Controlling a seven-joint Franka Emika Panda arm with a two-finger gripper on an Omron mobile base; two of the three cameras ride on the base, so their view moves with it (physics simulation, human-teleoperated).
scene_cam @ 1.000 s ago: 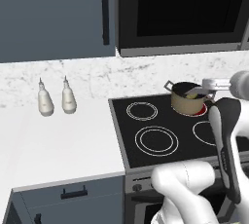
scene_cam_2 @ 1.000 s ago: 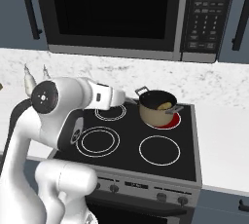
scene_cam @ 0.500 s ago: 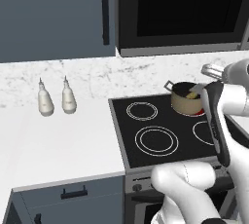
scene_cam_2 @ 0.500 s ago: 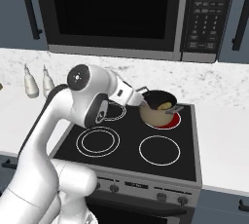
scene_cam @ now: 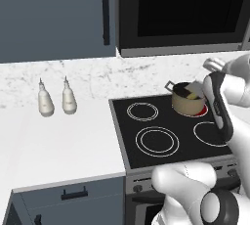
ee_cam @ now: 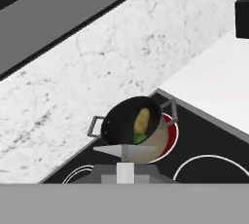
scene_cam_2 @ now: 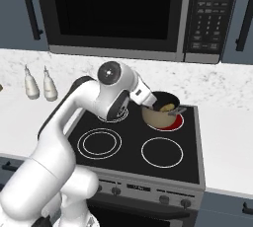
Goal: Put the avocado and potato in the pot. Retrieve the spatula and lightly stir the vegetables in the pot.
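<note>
**Ana:** What had changed, starting with the big pieces?

**Ben:** The stove [scene_cam_2: 148, 157] had not moved, and neither had the two white bottles [scene_cam: 56, 101] on the counter out at its nine o'clock. The arm [scene_cam_2: 89, 107] was what moved. Over the last second it had swung its elbow up and carried the hand from the left side of the cooktop toward the pot.

**Ana:** Where was the pot?

**Ben:** The pot [scene_cam_2: 157, 116] sat on the burner at the stove's one o'clock, on a ring that glowed red. The gripper [scene_cam_2: 148, 100] had arrived at the pot's ten o'clock rim in the right base view.

**Ana:** And the claw?

**Ben:** It was clenched tight. In the hand view the spatula [ee_cam: 124, 151] lay straight ahead of the hand, with its pale blade flat across the pot's near wall at six o'clock. He judged the claw was grasping the handle, though the grip itself was hidden.

**Ana:** What about the vegetables?

**Ben:** Both were already inside. The potato [ee_cam: 141, 120] lay near the middle of the dark interior, and the avocado [ee_cam: 139, 138] touched it at its six o'clock.

**Ana:** So what did that mean for the task?

**Ben:** Loading looked finished and the tool had been fetched. The blade was level with the rim but not yet among the vegetables, so he judged the stirring was still to come. The blade would need to dip in gently so it did not knock the pot off its ring.
</note>
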